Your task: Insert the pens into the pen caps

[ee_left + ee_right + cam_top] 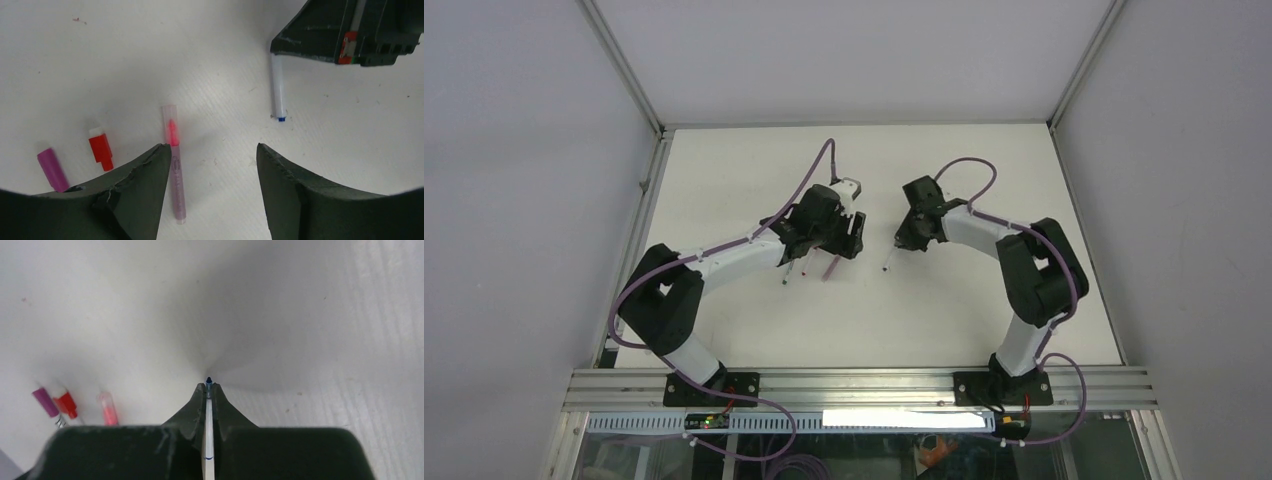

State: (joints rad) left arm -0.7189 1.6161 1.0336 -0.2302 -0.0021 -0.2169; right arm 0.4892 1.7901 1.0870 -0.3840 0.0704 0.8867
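My right gripper [208, 386] is shut on a thin white pen [208, 412] whose blue tip pokes out past the fingertips. From above, that pen [888, 260] slants down from the right gripper [902, 243] toward the table. My left gripper [211, 150] hangs open over the table, holding nothing. A pink pen [175, 175] with a clear end lies on the table just inside its left finger [145, 185]. Left of it lie a short red piece with a white end [101, 149] and a magenta pen cap [52, 169]. The blue-tipped pen [278, 90] shows at upper right.
Both grippers meet near the middle of the white table [984, 300], the left gripper [829, 250] just left of the right one. Walls and a metal frame enclose the table. The arm bases sit on the rail [864, 385] at the near edge.
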